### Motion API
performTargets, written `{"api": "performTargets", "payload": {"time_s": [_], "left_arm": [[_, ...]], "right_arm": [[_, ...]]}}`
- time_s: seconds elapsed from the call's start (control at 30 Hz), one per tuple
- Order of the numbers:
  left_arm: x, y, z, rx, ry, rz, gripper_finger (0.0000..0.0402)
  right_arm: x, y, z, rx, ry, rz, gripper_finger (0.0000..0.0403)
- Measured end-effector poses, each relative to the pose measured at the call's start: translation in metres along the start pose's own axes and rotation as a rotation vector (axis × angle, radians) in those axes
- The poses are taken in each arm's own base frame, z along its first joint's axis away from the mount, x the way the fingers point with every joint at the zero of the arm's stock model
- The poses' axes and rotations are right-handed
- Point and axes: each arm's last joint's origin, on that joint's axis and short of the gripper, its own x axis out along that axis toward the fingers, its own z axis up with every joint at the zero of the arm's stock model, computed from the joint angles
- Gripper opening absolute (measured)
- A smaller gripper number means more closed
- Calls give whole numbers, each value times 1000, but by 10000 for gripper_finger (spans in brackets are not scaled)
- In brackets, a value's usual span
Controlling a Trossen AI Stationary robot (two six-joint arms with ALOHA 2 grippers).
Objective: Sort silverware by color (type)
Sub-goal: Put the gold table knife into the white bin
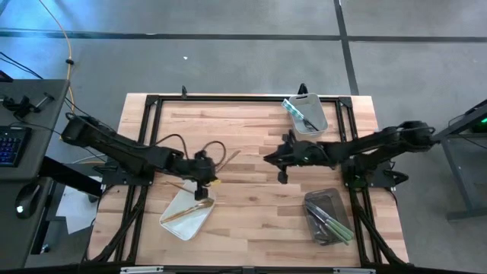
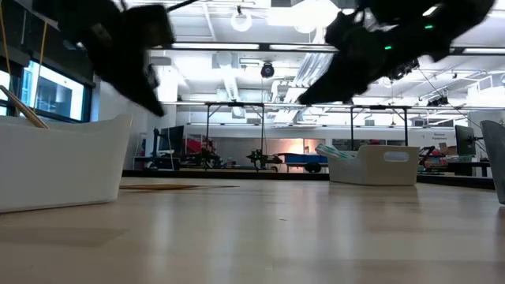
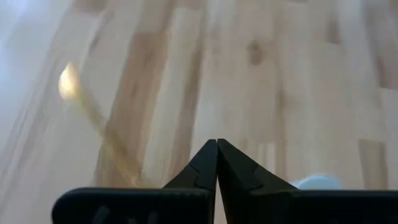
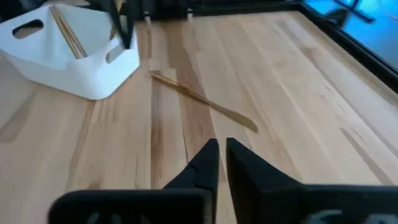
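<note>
Left gripper [image 3: 216, 163] pressed together, empty, above white tray [image 1: 176, 223] holding gold pieces [image 1: 190, 208]. Right gripper [image 4: 221, 163] nearly closed, empty, over mid-table. Gold utensil [image 4: 205, 101] loose on wood. Far tray [image 1: 314, 122]: blue-handled pieces [image 1: 298, 113]. Dark tray [image 1: 314, 199]: green-handled pieces [image 1: 332, 226].

knife [image 1: 227, 159] on table [image 1: 251, 221] | beside left tray [image 1: 186, 219]
</note>
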Motion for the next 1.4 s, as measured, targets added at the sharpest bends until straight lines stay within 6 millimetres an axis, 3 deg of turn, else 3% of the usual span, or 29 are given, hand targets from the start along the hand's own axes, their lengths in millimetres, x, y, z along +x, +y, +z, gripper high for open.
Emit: {"api": "performTargets", "payload": {"time_s": [0.13, 0.3, 0.5, 0.7, 0.9, 1.1, 1.4], "left_arm": [[-1, 11, -14, -174, 67, 68, 8], [8, 21, -19, -285, 137, 114, 53], [30, 35, -19, -372, 174, 168, 118], [50, 54, -15, -378, 237, 206, 141], [70, 60, -8, -372, 274, 208, 133], [83, 61, -13, -344, 346, 236, 112], [84, 68, -18, -227, 423, 211, 17]], "right_arm": [[26, -12, 11, -60, 64, 24, 56], [47, -31, 18, -109, 146, -27, 101], [46, -57, 14, -108, 148, -43, 103], [44, -78, 18, -88, 107, -71, 90], [42, -86, 21, -86, 81, -66, 85], [42, -85, 23, -76, 61, -64, 85], [42, -86, 26, -20, 23, -68, 84]]}}
